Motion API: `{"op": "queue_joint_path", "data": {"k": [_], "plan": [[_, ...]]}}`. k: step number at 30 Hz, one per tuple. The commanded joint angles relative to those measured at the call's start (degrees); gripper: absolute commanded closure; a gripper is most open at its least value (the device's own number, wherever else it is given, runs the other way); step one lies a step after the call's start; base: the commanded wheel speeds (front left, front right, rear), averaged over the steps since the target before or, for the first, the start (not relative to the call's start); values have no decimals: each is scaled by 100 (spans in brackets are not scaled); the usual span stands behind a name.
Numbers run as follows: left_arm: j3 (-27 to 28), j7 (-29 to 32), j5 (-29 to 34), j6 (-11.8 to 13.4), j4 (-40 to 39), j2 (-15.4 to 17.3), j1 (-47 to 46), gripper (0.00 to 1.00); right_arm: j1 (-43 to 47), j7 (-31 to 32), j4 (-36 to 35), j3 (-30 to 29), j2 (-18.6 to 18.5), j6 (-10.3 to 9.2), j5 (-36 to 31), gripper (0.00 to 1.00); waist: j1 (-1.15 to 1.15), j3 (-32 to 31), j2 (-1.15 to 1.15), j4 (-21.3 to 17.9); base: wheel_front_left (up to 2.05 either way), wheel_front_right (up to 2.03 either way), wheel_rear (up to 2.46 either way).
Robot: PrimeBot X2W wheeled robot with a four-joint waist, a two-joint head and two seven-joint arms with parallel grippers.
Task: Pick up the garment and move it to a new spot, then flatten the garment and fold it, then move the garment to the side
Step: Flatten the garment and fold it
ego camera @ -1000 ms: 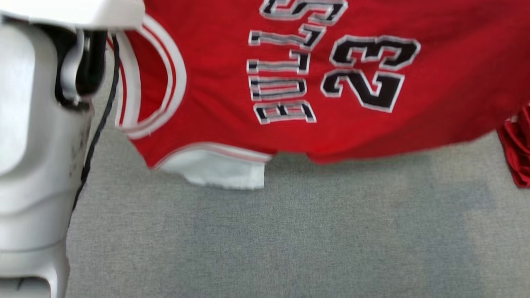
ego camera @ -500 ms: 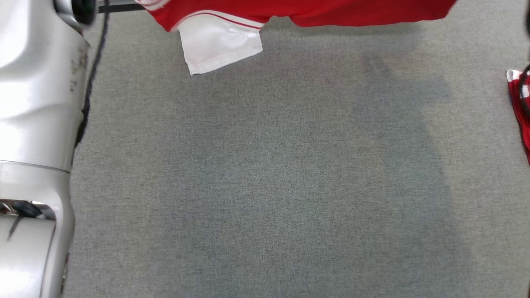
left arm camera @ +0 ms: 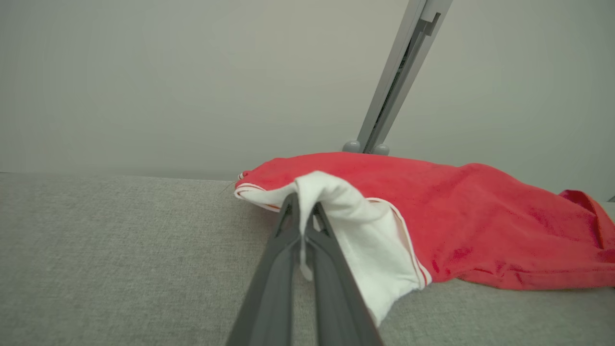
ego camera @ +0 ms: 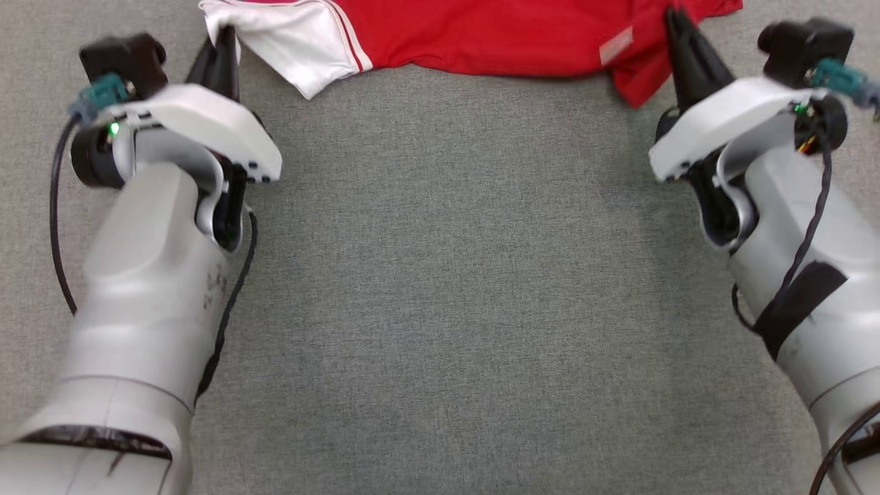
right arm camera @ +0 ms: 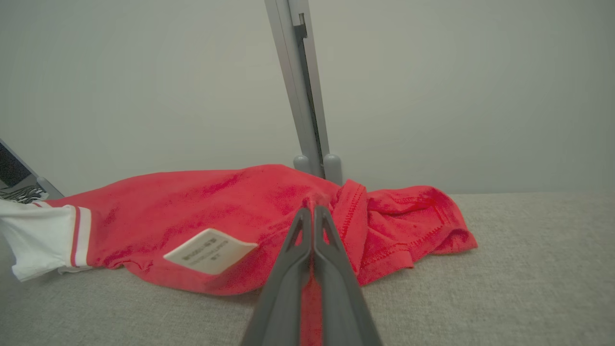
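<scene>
The garment is a red jersey with white trim, lying bunched along the far edge of the grey surface. My left gripper is shut on its white corner at the left. In the left wrist view, the white cloth drapes over the closed fingertips of that gripper. My right gripper is shut on the red hem at the right. The right wrist view has that gripper pinching a fold of the red garment. A white label lies near it.
Grey fabric covers the table between my two pale forearms. Behind the garment a grey metal post rises against a plain pale wall. In the left wrist view the post leans to the right.
The head view has swung, so both arms now show at its sides. The jersey's printed front no longer shows; its near edge lies at the top, held at both corners.
</scene>
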Motion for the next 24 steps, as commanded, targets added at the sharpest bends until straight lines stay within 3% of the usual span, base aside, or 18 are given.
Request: {"op": "queue_joint_path", "data": {"k": [1,10,18,24], "plan": [[65,-24,31,-16,-93,-9,168,100,151,-100,39,75,-9,0,151,100,0,-2,0,2,0,0,0],[584,-24,259,-12,-922,-37,1733,100,1313,-272,-88,336,-173,0,545,100,0,-515,0,58,0,0,0],[1026,-25,506,-65,-2074,-83,3581,100,3047,-269,-1055,-207,-355,0,230,100,0,-1258,0,109,0,0,0],[990,-25,567,-33,-2871,-97,4929,100,4431,-270,-1787,-774,-413,-1,39,100,0,-1757,0,133,0,0,0]]}}
